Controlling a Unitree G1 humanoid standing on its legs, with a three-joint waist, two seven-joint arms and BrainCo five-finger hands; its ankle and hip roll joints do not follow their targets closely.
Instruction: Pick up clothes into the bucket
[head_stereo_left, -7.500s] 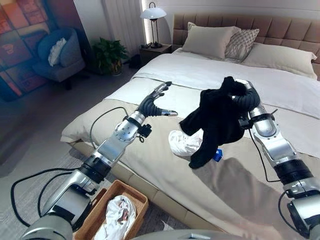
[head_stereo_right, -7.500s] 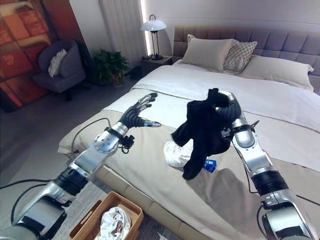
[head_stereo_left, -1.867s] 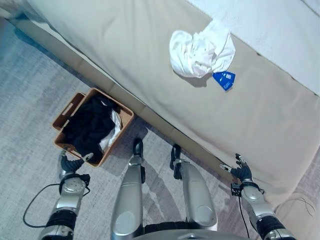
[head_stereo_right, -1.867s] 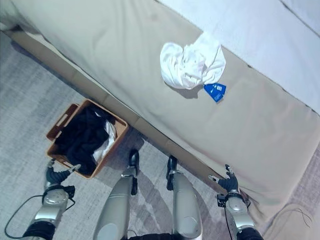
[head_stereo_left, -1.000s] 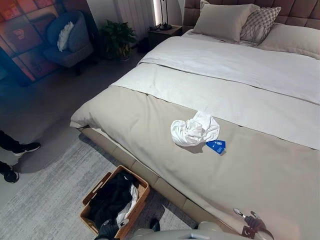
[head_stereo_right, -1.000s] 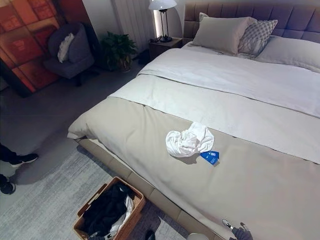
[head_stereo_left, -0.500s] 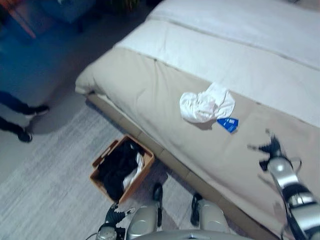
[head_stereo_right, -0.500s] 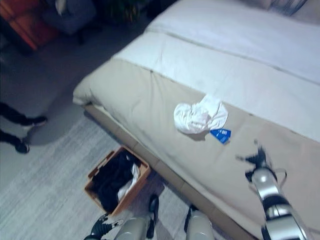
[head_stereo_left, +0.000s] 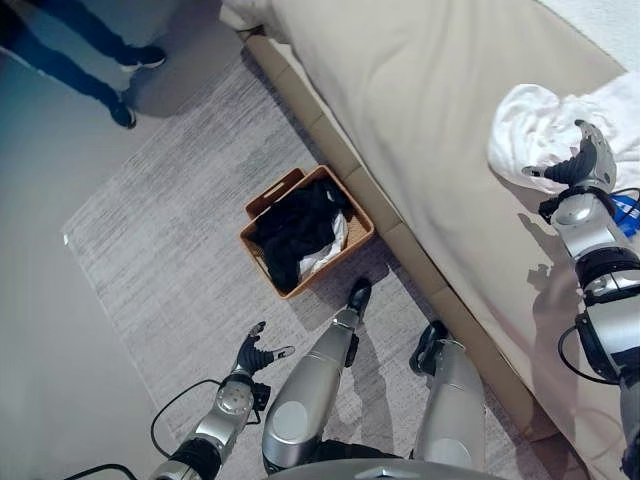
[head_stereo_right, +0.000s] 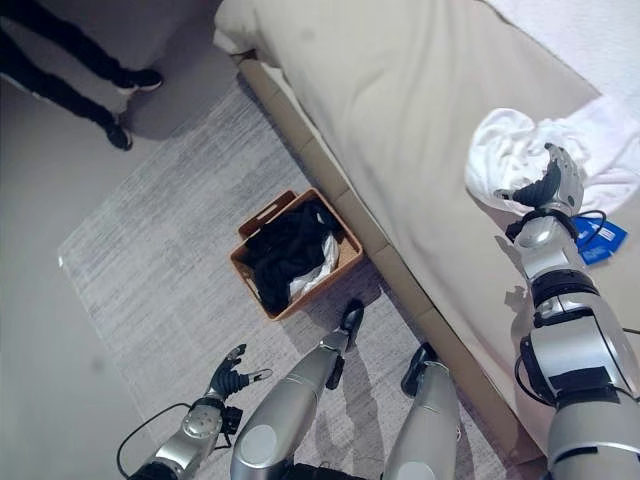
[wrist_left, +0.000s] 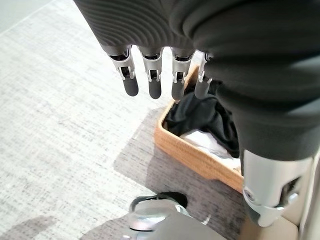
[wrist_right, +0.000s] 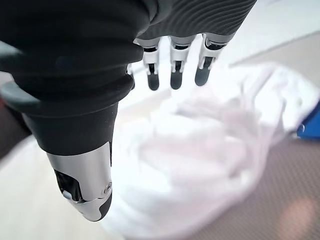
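Right eye view is showing the robot's right hand (head_stereo_right: 548, 183) hanging just over a crumpled white garment (head_stereo_right: 510, 150) that is lying on the tan bed cover (head_stereo_right: 400, 110). The hand's fingers (wrist_right: 173, 70) are reaching out straight and loose above the cloth, with the thumb (wrist_right: 82, 185) sitting apart from them, and they are not holding anything. I cannot tell if the fingertips are touching the cloth. A small blue tag (head_stereo_right: 598, 237) is lying on the bed just beside the white garment, on the far side of the hand. Down on the grey rug (head_stereo_left: 150, 250), a brown woven basket (head_stereo_left: 262, 203) is standing close to the side of the bed. A black garment (head_stereo_left: 295, 225) is lying inside it, and a bit of white cloth (head_stereo_left: 325, 250) is peeking out from under the black one. The basket is well apart from the white garment on the bed. The robot's left hand (head_stereo_left: 250, 355) is hanging low over the rug, near the basket but not touching it. Its fingers (wrist_left: 150, 75) are pointing out straight and relaxed, and it is holding nothing. A person's legs and dark shoes (head_stereo_left: 125, 100) are showing on the bare floor at the far corner, well away from the basket.
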